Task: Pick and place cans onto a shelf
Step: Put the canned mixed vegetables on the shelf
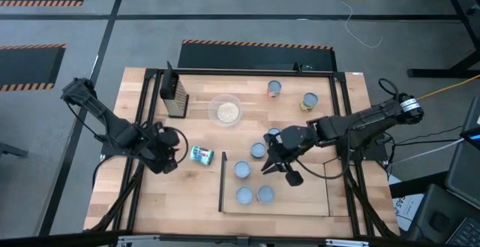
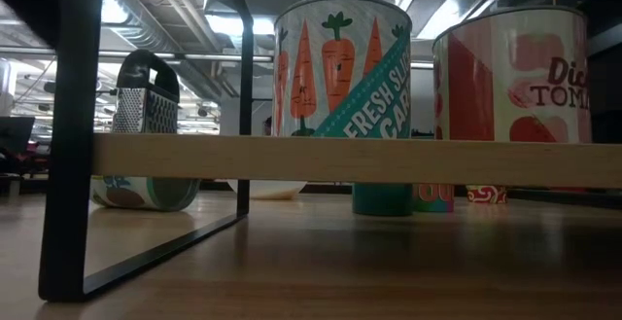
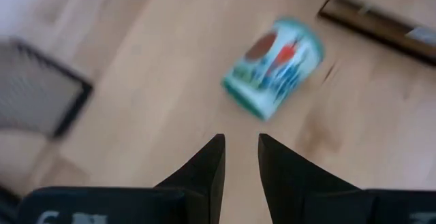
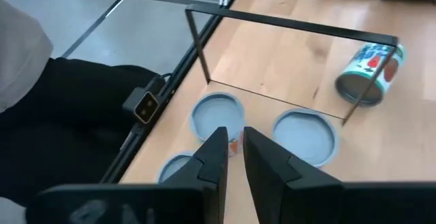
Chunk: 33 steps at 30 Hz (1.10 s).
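Note:
A teal can (image 1: 201,155) lies on its side on the tabletop, left of the shelf (image 1: 307,198); it also shows in the left wrist view (image 3: 272,67). My left gripper (image 1: 174,155) is slightly open and empty just left of it (image 3: 240,149). Several cans (image 1: 242,170) stand upright on the shelf, blue-silver tops up. My right gripper (image 1: 270,159) hovers slightly open and empty over them (image 4: 235,137), close above one can top (image 4: 218,115). Two more cans (image 1: 274,88) stand at the table's far side.
A clear bowl (image 1: 225,110) and a metal grater (image 1: 174,93) stand at the far left-middle of the table. The shelf's dark upright frame (image 4: 293,26) rises at its left end. In the low view two cans (image 2: 340,77) stand on the shelf board.

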Each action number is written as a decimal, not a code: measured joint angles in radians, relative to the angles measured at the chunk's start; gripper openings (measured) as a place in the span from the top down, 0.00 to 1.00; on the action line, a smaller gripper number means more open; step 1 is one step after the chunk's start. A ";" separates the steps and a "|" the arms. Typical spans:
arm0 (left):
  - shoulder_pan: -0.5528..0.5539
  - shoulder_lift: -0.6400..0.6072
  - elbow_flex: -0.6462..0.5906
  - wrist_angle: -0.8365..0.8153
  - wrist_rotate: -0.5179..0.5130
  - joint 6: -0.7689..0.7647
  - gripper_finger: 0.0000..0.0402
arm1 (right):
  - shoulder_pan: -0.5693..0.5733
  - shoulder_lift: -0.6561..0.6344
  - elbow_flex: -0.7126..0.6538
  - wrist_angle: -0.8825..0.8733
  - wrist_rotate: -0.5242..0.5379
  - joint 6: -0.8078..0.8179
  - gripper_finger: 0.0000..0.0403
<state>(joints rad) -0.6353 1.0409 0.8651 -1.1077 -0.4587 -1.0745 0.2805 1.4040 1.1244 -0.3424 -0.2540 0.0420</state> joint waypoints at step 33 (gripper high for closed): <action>0.107 0.122 -0.112 0.239 0.038 -0.048 0.66 | -0.123 0.000 0.000 -0.020 0.061 -0.127 0.87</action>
<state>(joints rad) -0.5282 1.1630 0.7528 -0.8692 -0.4203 -1.1228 0.1579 1.4044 1.1240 -0.3622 -0.1925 -0.0845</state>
